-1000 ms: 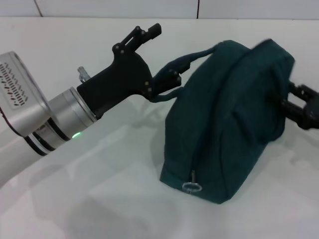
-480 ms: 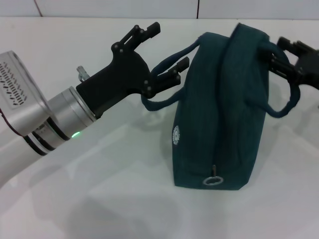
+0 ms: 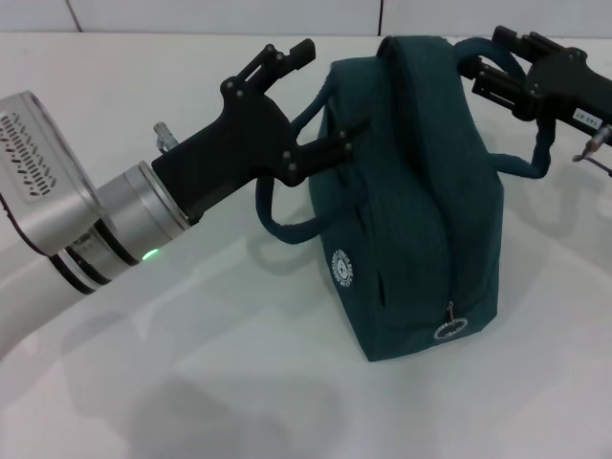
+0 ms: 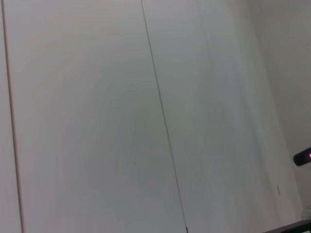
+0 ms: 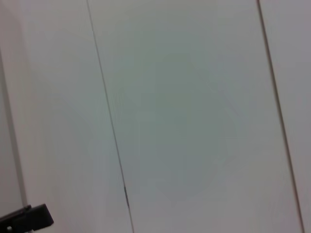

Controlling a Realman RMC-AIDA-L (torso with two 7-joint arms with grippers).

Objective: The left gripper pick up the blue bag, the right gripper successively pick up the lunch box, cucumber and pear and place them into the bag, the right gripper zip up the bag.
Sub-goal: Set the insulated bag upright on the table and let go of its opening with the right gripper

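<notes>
The blue bag [image 3: 411, 210] stands upright on the white table in the head view, its zipper pull [image 3: 448, 328] hanging low at the near right end. My left gripper [image 3: 326, 97] is open at the bag's left side, and the left handle strap [image 3: 273, 210] loops around its lower finger. My right gripper [image 3: 490, 59] is at the bag's top right, fingers apart, with the other handle strap [image 3: 540, 153] running past its fingertips. The lunch box, cucumber and pear are out of view. Both wrist views show only pale panels.
The white table [image 3: 191, 382] stretches in front and to the left of the bag. A white tiled wall [image 3: 191, 14] runs along the back. My left arm's silver forearm [image 3: 57, 201] crosses the left side.
The bag has shifted left and turned upright against my left gripper. My right gripper rose and moved left with the right strap. The left strap now hangs over my left gripper's lower finger.
</notes>
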